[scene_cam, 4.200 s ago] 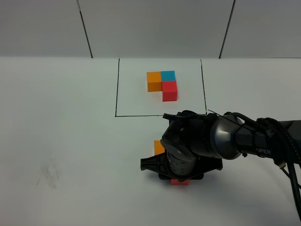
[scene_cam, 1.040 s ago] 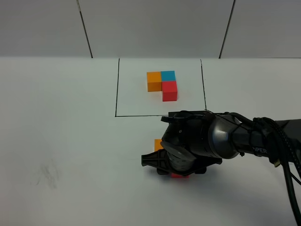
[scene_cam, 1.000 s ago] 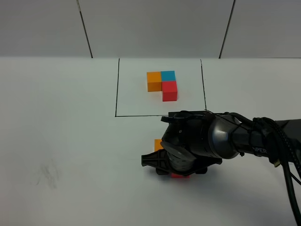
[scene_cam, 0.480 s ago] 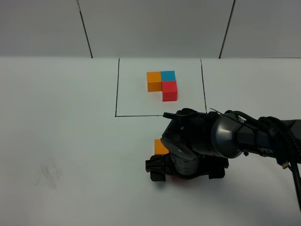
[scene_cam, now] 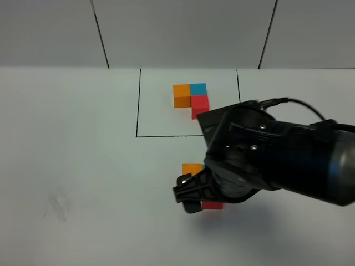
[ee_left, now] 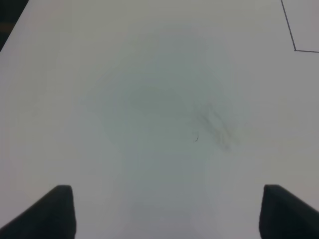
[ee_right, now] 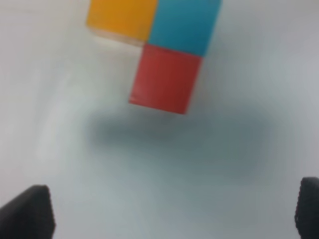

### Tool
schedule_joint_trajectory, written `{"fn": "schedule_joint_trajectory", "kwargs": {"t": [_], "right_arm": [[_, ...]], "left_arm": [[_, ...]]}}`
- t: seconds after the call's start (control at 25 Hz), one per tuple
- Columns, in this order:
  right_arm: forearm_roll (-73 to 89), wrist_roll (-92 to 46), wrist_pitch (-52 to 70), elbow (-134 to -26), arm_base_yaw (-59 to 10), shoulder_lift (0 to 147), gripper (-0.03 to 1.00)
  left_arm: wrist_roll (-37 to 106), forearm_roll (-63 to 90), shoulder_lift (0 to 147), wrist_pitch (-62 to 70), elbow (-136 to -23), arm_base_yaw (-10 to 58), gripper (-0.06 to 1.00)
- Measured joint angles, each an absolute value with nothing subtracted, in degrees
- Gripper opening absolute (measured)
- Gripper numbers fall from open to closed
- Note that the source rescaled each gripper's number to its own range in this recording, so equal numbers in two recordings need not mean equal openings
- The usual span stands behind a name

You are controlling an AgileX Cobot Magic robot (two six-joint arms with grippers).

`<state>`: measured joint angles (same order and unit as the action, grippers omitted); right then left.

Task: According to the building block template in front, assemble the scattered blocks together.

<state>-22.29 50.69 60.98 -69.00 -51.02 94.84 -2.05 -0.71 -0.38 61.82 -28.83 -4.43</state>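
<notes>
In the exterior high view we see the right arm's bulk covering most of the assembled blocks: only part of the orange cube (scene_cam: pixel 192 169) and a strip of the red cube (scene_cam: pixel 212 205) show beside it, toward the near edge of the tabletop (scene_cam: pixel 72 166). The right wrist view gives what that view hides: we see all three cubes joined in an L, the orange cube (ee_right: pixel 122 18) touching the cyan-blue cube (ee_right: pixel 184 25), and the red cube (ee_right: pixel 164 82) set against the cyan-blue one. The building block template (scene_cam: pixel 191 100) appears only in the exterior high view, inside the black outline (scene_cam: pixel 137 102) toward the far edge of the tabletop, its right part partly behind the arm. We find the assembled cubes ahead of the right gripper (ee_right: pixel 174 211), apart from both fingertips (ee_right: pixel 27 211), which sit at the frame's corners; the jaws stand wide and hold nothing. The left wrist view shows only bare tabletop (ee_left: pixel 159 99) with faint scuff marks (ee_left: pixel 214 127) and a corner of the outline (ee_left: pixel 291 37); the left gripper (ee_left: pixel 167 211) is likewise spread wide and empty.
</notes>
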Motion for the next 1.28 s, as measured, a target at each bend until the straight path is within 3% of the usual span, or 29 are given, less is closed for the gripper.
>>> {"fn": "schedule_joint_trajectory", "kwargs": {"t": [0.2, 0.4, 0.68, 0.88, 1.28], "right_arm": [[-40.34, 50.76, 67.82, -69.00, -47.78, 86.46, 0.98], [-48.66, 39.23, 62.58, -69.00, -36.56, 77.25, 0.98], [-45.46, 18.98, 53.60, -69.00, -15.20, 65.28, 0.98], [-33.52, 4.52, 58.47, -69.00, -3.51, 58.07, 0.98], [-15.48, -7.10, 64.87, -63.13, -3.88, 36.33, 0.98]], "left_arm": [[-2.05, -0.71, -0.38, 61.82, -28.83, -4.43, 0.65], [-2.05, -0.71, -0.38, 61.82, -28.83, -4.43, 0.65], [-2.05, -0.71, -0.38, 61.82, -28.83, -4.43, 0.65], [-2.05, -0.71, -0.38, 61.82, -28.83, -4.43, 0.65], [-2.05, -0.71, -0.38, 61.82, -28.83, -4.43, 0.65]]}}
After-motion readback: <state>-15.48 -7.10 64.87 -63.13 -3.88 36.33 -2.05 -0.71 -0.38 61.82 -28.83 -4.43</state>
